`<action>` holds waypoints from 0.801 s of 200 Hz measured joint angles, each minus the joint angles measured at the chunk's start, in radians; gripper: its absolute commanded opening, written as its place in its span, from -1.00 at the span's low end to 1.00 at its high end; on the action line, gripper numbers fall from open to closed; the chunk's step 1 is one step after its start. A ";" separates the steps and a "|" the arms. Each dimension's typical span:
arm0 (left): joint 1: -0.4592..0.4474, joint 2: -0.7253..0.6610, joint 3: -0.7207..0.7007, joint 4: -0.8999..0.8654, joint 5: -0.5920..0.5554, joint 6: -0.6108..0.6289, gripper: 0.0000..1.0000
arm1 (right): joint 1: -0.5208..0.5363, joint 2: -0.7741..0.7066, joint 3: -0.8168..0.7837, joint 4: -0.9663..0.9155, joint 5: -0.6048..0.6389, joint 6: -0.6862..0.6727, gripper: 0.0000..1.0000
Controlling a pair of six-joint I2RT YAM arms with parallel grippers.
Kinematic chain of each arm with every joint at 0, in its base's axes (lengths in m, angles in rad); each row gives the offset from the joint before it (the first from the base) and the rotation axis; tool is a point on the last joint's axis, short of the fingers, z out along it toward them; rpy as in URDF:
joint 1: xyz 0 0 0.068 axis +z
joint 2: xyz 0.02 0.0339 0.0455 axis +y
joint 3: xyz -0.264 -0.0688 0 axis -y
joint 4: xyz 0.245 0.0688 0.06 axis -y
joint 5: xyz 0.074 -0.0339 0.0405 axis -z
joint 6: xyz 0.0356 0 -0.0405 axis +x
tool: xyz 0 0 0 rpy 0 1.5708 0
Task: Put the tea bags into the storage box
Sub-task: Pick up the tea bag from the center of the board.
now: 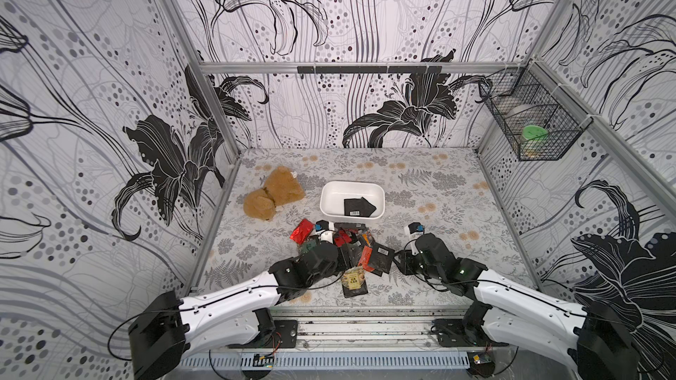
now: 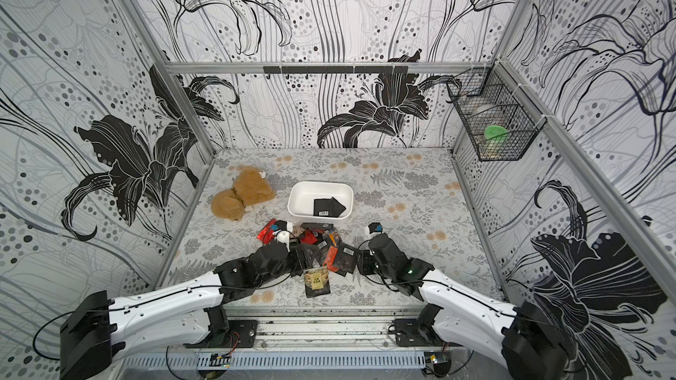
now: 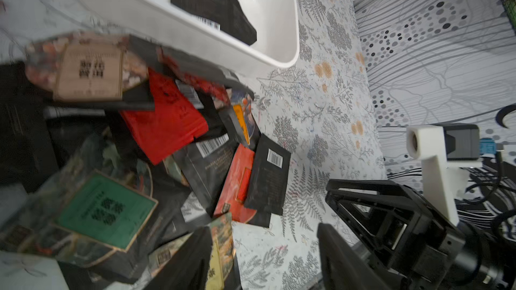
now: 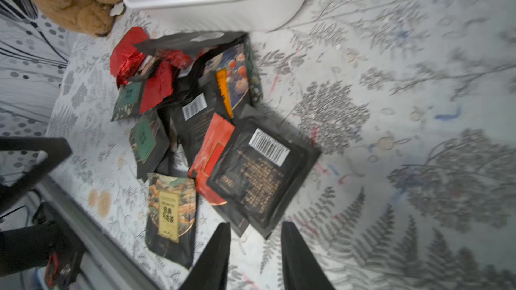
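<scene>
The white storage box (image 1: 331, 191) (image 2: 300, 191) stands mid-table with black tea bags (image 1: 360, 207) lying in it. Just in front of it is a loose pile of tea bags (image 1: 369, 255) (image 4: 262, 163), black, red and green-labelled. A yellow-labelled one (image 1: 354, 281) lies nearest the front edge. My left gripper (image 3: 264, 227) hovers over the pile's near left side, open, with table and part of the yellow-labelled tea bag showing between its fingers. My right gripper (image 4: 257, 224) is low at the pile's right edge, open, its tips just short of the corner of a black barcoded sachet (image 4: 259, 168).
A brown plush toy (image 1: 274, 193) lies left of the box. A black wire basket (image 1: 530, 118) hangs on the right wall. The two grippers sit close together on either side of the pile; in the left wrist view the right gripper (image 3: 371, 205) shows beside it.
</scene>
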 measured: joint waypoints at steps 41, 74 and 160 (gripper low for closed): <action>-0.093 -0.020 -0.083 -0.002 -0.041 -0.118 -0.11 | 0.069 0.060 0.004 0.064 -0.052 0.071 -0.27; -0.123 0.003 -0.101 0.037 -0.055 -0.173 -0.15 | 0.144 0.137 0.035 0.083 -0.043 0.111 -0.24; -0.128 0.054 -0.237 0.170 -0.072 -0.269 -0.43 | 0.249 0.351 0.138 0.146 -0.011 0.153 -0.14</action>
